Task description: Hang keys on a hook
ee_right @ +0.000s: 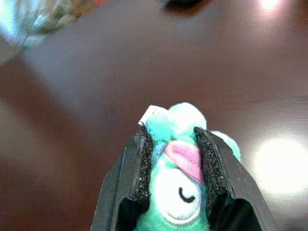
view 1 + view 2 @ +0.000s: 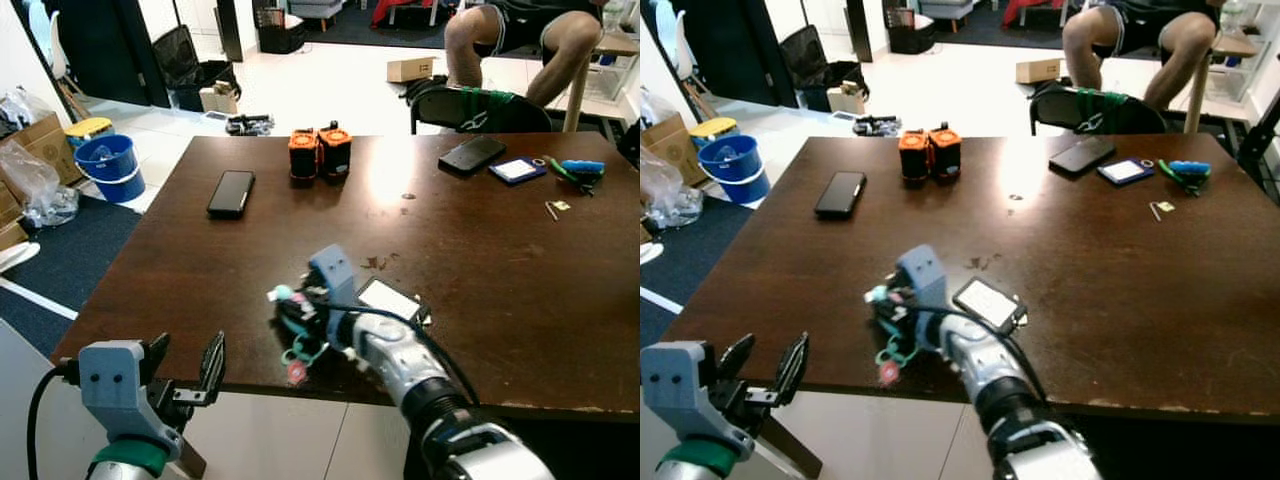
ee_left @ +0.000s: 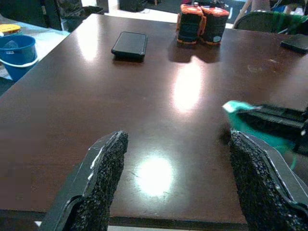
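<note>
right gripper (image 1: 173, 159) is clamped on a teal plush keychain (image 1: 178, 183), pink patch and a small stitched eye showing between the black fingers (image 1: 139, 168). in the head view the keychain (image 2: 295, 335) sits at the near edge of the dark wooden table (image 2: 480, 260), with a green cord and a pink tag (image 2: 297, 373) dangling just short of the edge. keys themselves too small to make out.

left gripper (image 2: 185, 365) is spread wide with nothing between the pads (image 3: 103, 178), hovering just off the table's near edge, left of the keychain.

on the table: black phone (image 2: 231, 192), two orange-and-black battery packs (image 2: 320, 152), a second phone (image 2: 472, 154), blue card (image 2: 517, 170). blue bucket (image 2: 108, 165) on the floor, a seated person's legs (image 2: 520, 40) beyond the table.
</note>
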